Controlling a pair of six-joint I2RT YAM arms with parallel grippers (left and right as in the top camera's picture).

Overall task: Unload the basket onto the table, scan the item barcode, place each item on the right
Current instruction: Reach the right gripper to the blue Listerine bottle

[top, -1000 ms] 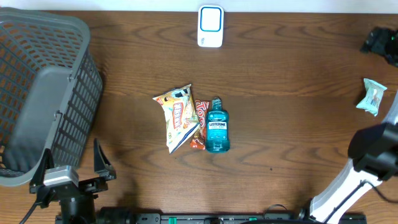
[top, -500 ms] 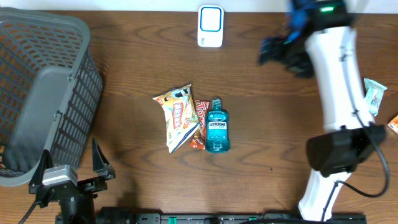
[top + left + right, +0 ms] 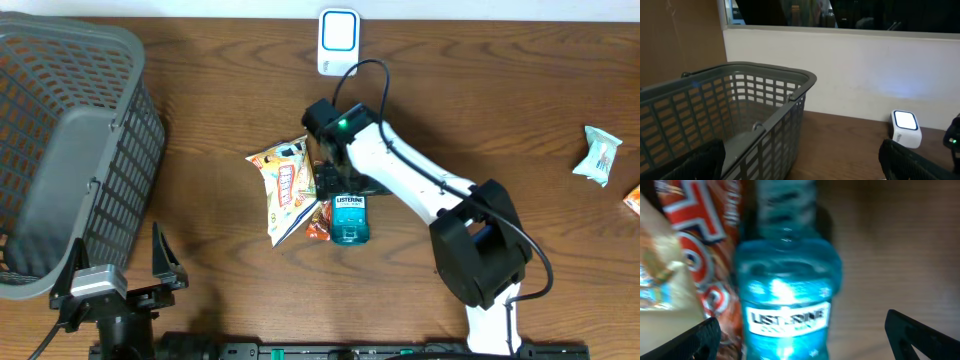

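Observation:
A blue Listerine mouthwash bottle (image 3: 350, 217) lies at the table's centre, beside a red snack pack (image 3: 320, 210) and a yellow snack bag (image 3: 284, 185). My right gripper (image 3: 342, 186) hovers open just above the bottle's neck end. In the right wrist view the bottle (image 3: 787, 305) fills the middle, blurred, and my right gripper (image 3: 805, 340) has its dark fingertips (image 3: 700, 340) wide on either side, touching nothing. The white barcode scanner (image 3: 338, 42) stands at the far edge, also seen glowing in the left wrist view (image 3: 905, 127). My left gripper (image 3: 112, 275) rests open at the near left.
A grey mesh basket (image 3: 70, 150) fills the left side, close in front of my left gripper (image 3: 802, 167), whose view shows the basket's rim (image 3: 750, 75). A teal-and-white packet (image 3: 598, 155) and an orange item (image 3: 632, 200) lie at the far right edge.
My right arm swung from the far right, across the back of the table, down over the central items. The left arm and all the items stayed still.

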